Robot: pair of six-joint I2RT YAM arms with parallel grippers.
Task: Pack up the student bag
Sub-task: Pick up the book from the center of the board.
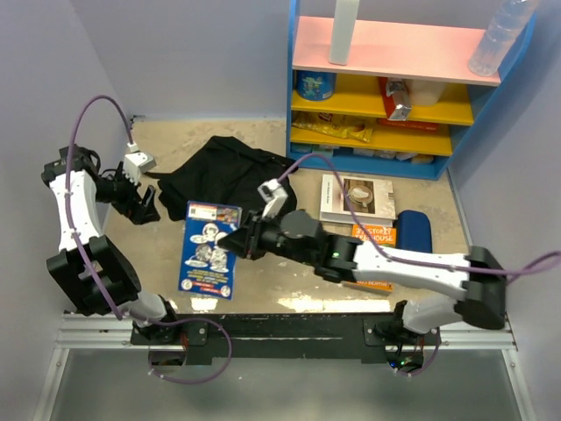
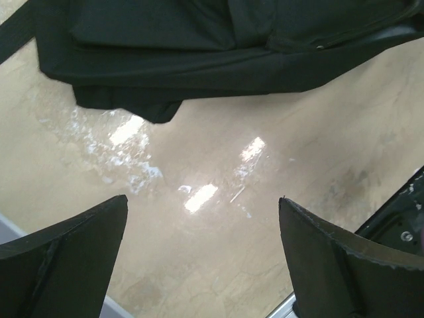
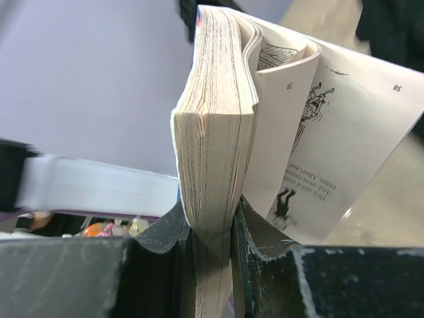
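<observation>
Right hand (image 1: 235,244) (image 3: 211,232): nearly closed, clamped on the edge of a blue paperback (image 1: 210,250) (image 3: 212,132). The fingers (image 3: 165,232) pinch the page block from both sides. Some pages fan loose on one side, printed drawings showing. The book is held on the near side of the backpack (image 1: 223,171), front cover facing up, and its far edge overlaps the fabric in the top view. It looks lifted off the desk (image 1: 175,140), with bright glare on the desk by its near edge.

Left hand (image 1: 140,206) (image 2: 203,199): wide open, holding nothing. It is just left of the backpack, low over bare desk. In the wrist view the backpack's (image 2: 199,40) edge lies right ahead of the fingertips (image 2: 79,245), not touching them.

The backpack lies flat and crumpled on the desk, all black. I can't tell from here whether the zipper is open.

Right of the backpack, an orange book (image 1: 375,232) lies partly under the right arm. A grey-white book (image 1: 357,197) lies just beyond it, and a dark-blue pencil case (image 1: 414,230) is further right.

Beyond and to the right of the backpack stands a blue shelf unit (image 1: 394,88) with yellow and pink boards, holding snack packs and a can.
</observation>
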